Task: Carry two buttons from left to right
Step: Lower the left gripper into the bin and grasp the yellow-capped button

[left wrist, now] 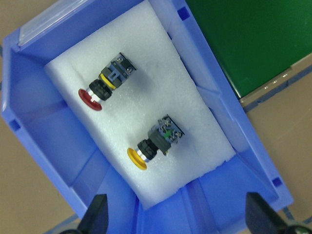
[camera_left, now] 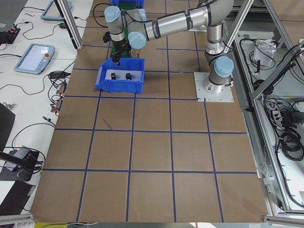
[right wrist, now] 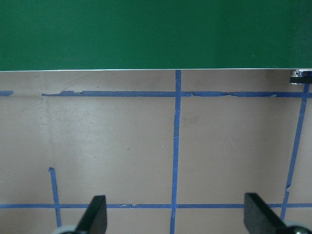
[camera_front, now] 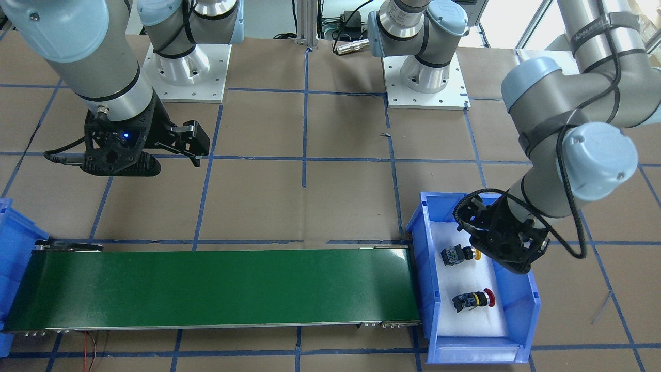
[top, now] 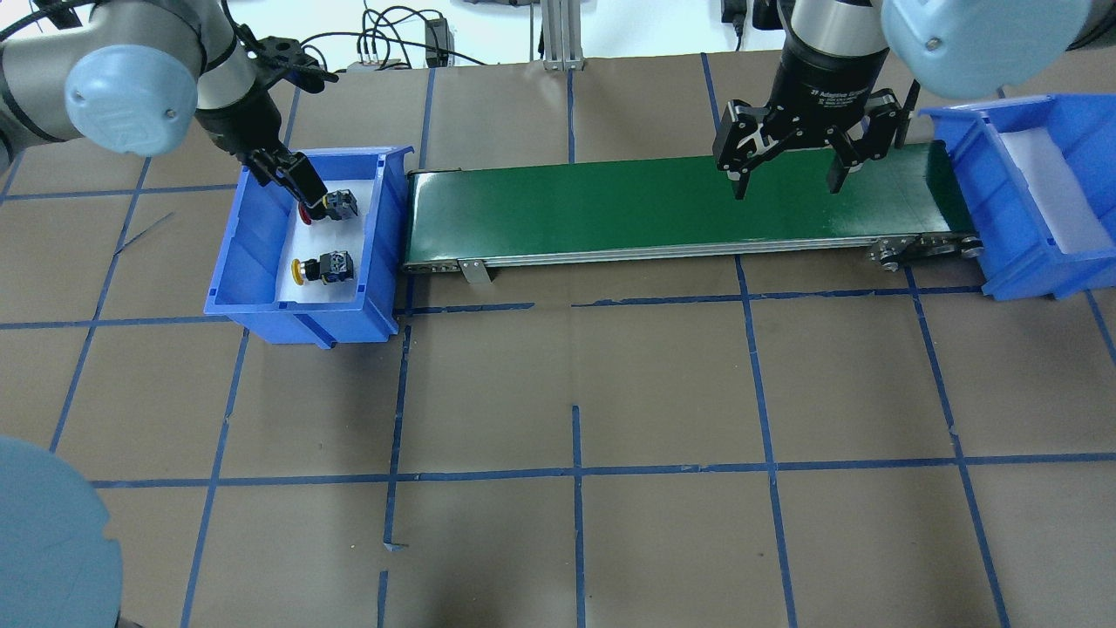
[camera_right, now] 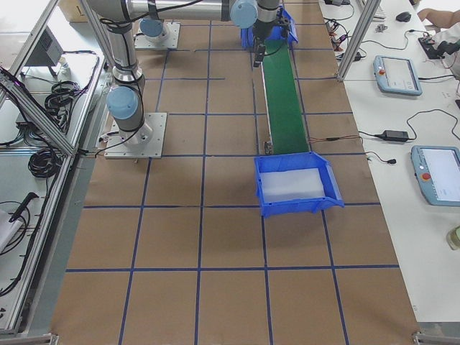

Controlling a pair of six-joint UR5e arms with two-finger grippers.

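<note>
My left gripper (left wrist: 176, 219) hangs over the left blue bin (top: 296, 316), fingers spread wide and holding nothing. Only their tips show at the bottom of my wrist view. From overhead, this gripper hides part of the red button (left wrist: 105, 83), mostly its cap. The 2 buttons lie on their sides on the white foam pad (left wrist: 161, 73) in that bin, red apart from the yellow button (left wrist: 156, 141) (each a mushroom cap on a black body, the red one with a yellow ring). Just right of the bin runs the green conveyor belt (top: 610, 205). My right gripper (top: 787, 185) hovers above the bare table beside it, fingers wide, empty. Beyond sits a second blue bin (top: 1037, 266), cut off by the frame edge.
</note>
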